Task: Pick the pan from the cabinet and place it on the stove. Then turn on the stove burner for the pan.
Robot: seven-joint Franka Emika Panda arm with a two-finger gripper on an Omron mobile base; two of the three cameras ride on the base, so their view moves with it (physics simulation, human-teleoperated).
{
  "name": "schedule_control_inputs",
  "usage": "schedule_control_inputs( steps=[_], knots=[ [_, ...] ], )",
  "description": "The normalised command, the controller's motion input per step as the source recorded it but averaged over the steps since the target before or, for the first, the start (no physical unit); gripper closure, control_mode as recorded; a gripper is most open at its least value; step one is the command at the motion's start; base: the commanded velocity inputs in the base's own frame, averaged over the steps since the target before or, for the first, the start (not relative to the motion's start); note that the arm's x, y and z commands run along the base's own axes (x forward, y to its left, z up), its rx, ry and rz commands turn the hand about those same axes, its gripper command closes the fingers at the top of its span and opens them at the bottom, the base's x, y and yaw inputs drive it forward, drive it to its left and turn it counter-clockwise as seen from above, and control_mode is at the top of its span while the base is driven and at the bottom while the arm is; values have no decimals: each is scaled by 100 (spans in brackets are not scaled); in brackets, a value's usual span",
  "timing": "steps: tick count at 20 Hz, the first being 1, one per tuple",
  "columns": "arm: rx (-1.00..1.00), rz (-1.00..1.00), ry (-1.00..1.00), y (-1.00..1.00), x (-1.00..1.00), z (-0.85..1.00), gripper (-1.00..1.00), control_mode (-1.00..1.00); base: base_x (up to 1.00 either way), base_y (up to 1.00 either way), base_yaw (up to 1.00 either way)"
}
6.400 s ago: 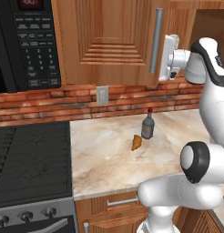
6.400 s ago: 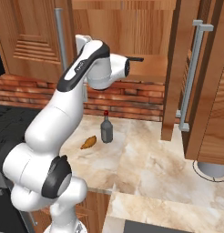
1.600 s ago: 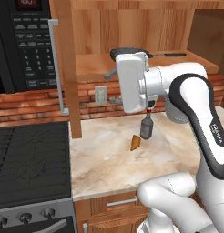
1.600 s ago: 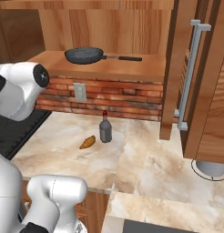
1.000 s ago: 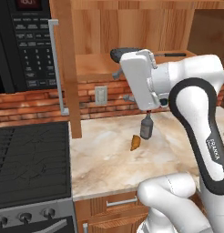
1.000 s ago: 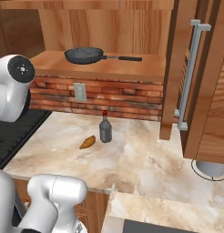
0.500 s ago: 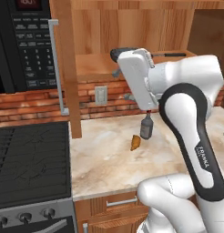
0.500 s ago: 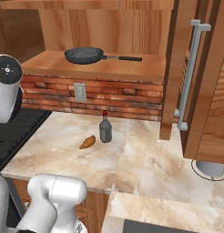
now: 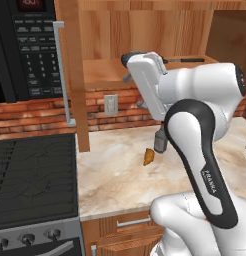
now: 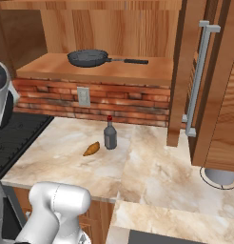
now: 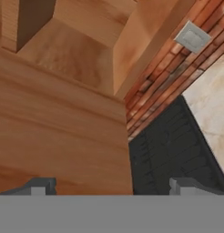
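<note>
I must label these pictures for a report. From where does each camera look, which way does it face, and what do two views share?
Left base view: behind the arm, on its left, facing the stove, open cabinet and counter; the white arm crosses the right.
Right base view: behind, on its right, facing the pan on the cabinet shelf; arm links at left.
Hand view: on the hand, facing the cabinet door and stove; open end effector.
Both base views share the bottle.
</note>
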Motion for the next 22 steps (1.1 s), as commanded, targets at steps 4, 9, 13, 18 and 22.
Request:
schedule_control_inputs(
  steps=[4,9,13,18,22],
  knots=[
    [0,-13,0,-2,0,18,-100,-100,0,0,0],
    [-4,-13,0,-12,1,15,-100,-100,0,0,0],
    [-3,-7,0,-32,4,14,-100,-100,0,0,0],
    [0,-1,0,-49,0,5,-100,-100,0,0,0],
    [0,-1,0,-50,0,2,-100,-100,0,0,0]
  ],
)
